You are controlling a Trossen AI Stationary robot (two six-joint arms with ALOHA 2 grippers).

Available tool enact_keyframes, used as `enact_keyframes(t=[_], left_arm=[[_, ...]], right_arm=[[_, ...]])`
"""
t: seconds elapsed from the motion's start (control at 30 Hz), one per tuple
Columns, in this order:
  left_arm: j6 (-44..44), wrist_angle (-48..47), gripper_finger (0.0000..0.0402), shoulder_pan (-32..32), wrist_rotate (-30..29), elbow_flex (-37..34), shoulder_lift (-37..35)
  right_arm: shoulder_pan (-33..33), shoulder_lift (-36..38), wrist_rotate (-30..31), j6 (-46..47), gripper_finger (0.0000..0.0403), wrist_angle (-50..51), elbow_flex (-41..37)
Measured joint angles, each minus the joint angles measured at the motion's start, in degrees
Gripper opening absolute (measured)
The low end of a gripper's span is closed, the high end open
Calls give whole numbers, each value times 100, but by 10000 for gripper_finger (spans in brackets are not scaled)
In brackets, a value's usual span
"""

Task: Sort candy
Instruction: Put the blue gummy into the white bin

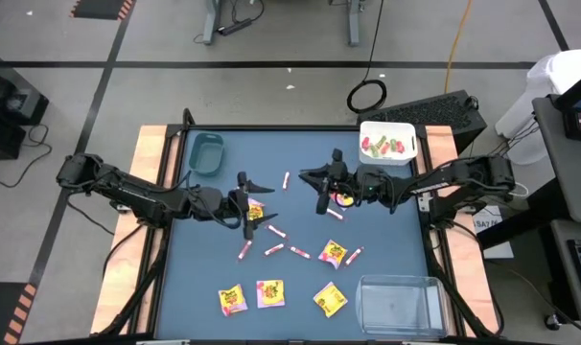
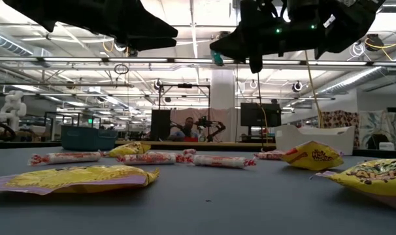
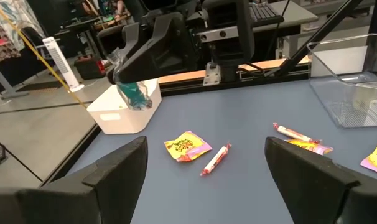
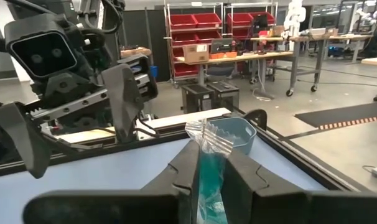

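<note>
Candy lies scattered on the blue table (image 1: 204,278): yellow packets (image 1: 269,293) near the front edge and pink-white sticks (image 1: 274,249) in the middle. My right gripper (image 1: 319,189) hovers over the table's middle, pointing toward the left edge, shut on a teal piece in clear wrap (image 4: 210,177). My left gripper (image 1: 256,203) faces it from the left, open above a yellow packet (image 1: 255,212), with nothing between its fingers (image 3: 120,171). In the left wrist view the right gripper (image 3: 131,74) shows with the teal piece (image 3: 136,94) at its tips. My right gripper pinches the teal wrapped piece between its two fingers (image 4: 182,168). The fingers lie about level, coming from the table's right side. The crinkled clear wrapper end (image 4: 206,132) sticks out past the fingertips. The piece is lifted clear of the table.
A teal bin (image 1: 206,153) stands at the far left, and a white bin (image 1: 387,142) holding several candies at the far right. A clear bin (image 1: 398,302) sits at the near right corner. Wooden rails (image 1: 154,144) edge the table.
</note>
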State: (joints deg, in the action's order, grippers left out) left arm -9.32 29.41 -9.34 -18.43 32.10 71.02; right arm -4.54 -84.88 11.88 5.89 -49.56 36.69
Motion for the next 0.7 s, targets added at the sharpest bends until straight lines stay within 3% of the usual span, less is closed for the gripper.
enact_keyframes(t=[0.2, 0.53, 0.7], left_arm=[[-1, 1, 326, 0, 2, 0, 0], [0, 0, 326, 0, 2, 0, 0], [-2, -1, 326, 0, 2, 0, 0]], right_arm=[[0, 0, 0, -82, 43, 8, 0], [0, 0, 30, -1733, 43, 354, 2], [0, 1, 387, -2654, 43, 761, 2]])
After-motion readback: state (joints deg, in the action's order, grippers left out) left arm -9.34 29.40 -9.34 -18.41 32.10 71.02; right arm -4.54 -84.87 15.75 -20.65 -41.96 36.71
